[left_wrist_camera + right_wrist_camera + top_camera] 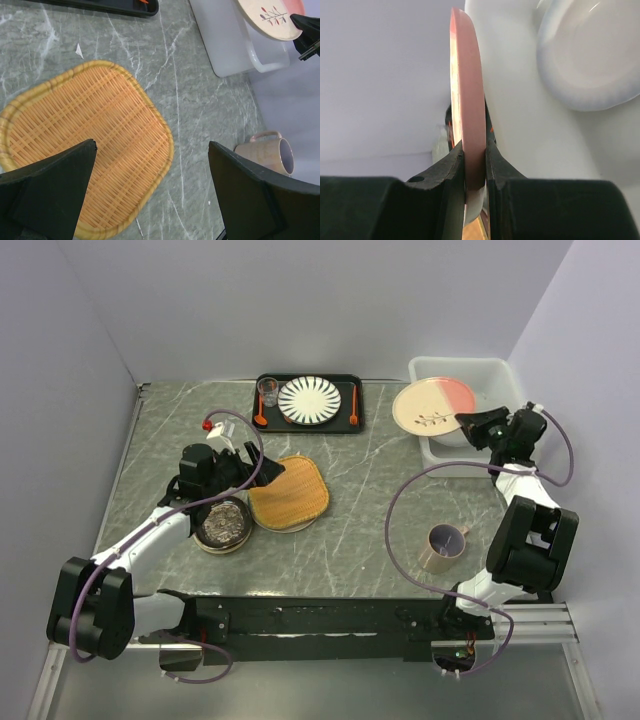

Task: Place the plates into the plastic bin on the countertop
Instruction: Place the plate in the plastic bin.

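the leaf-sprig plate (432, 405) is pinched at its rim by the right gripper (474, 150), held above the plastic bin's (490, 370) left edge; a white plate (592, 55) lies inside the bin. the left gripper (151, 190) hangs spread wide above the tan woven plate (289, 493) on the tabletop (370, 500), with a dark patterned plate (222, 524) just beside it.
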{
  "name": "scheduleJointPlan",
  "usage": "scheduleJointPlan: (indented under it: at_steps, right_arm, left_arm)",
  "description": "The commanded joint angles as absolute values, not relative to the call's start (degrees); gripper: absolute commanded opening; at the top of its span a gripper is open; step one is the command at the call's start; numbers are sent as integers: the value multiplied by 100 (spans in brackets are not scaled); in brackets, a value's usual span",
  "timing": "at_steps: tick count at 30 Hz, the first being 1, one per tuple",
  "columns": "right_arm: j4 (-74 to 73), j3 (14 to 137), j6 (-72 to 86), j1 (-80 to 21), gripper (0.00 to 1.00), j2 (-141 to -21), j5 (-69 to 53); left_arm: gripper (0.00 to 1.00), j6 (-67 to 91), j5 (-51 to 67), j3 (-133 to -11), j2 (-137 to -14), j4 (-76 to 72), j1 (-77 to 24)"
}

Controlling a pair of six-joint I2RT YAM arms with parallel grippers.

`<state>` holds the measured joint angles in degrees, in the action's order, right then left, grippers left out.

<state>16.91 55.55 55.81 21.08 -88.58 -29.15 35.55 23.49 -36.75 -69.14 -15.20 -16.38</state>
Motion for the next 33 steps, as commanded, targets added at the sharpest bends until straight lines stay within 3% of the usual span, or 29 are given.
scheduleJointPlan:
  at_steps: [1, 33]
  right_arm:
    - [2997, 5528, 6143, 2328, 0, -8780, -2717]
    - [3516, 5722, 6715, 2909, 0, -9316, -2742]
  left_arm:
    - [99, 3489, 2470, -3630, -6856, -1740, -1644]
    - [99, 3401, 2478, -3595, -7031, -1749, -1644]
